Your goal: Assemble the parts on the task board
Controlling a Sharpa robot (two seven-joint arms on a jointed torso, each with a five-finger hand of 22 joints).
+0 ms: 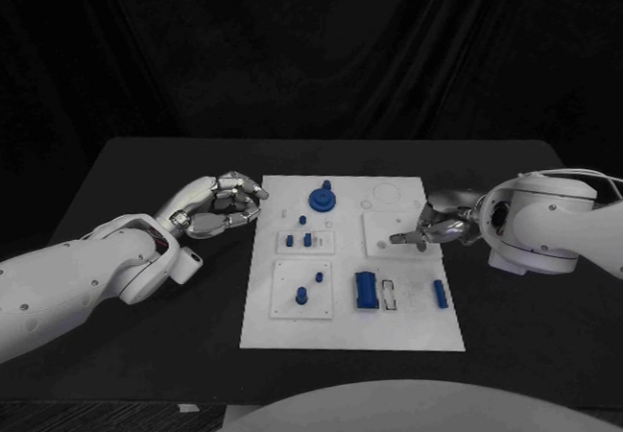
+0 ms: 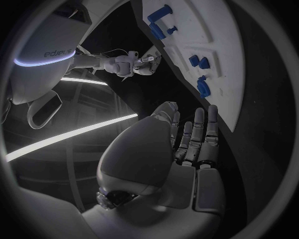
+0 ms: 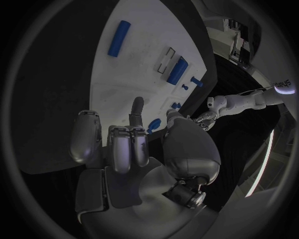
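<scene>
1. Task board [image 1: 356,341] lies flat in the middle of the black table [image 1: 143,175], long side running away from the robot. Blue parts sit on it: a large knobbed piece [image 1: 320,194] at the far end, small pegs [image 1: 303,240] mid-left, two pegs [image 1: 302,295] near-left, a block [image 1: 364,289] and a slim bar [image 1: 440,293] near-right.
2. Left hand [image 1: 223,205] hovers just beside the board's far-left edge, off the plate. Fingers curled inward in the head view; left wrist view shows them fairly straight with nothing in the palm. Holds nothing as far as I can see.
3. Right hand [image 1: 430,232] sits over the board's right edge at mid-length, fingertips reaching onto the white recessed tile [image 1: 389,234]. Whether anything small is pinched there: cannot tell.
4. Key relation: the slim bar lies on the robot's side of the right hand's fingers, long axis parallel to the board's long side. Right hand is clearly nearer it; left hand is well apart, across the board.
5. Judgement: a near-right pick suits the right hand.
</scene>
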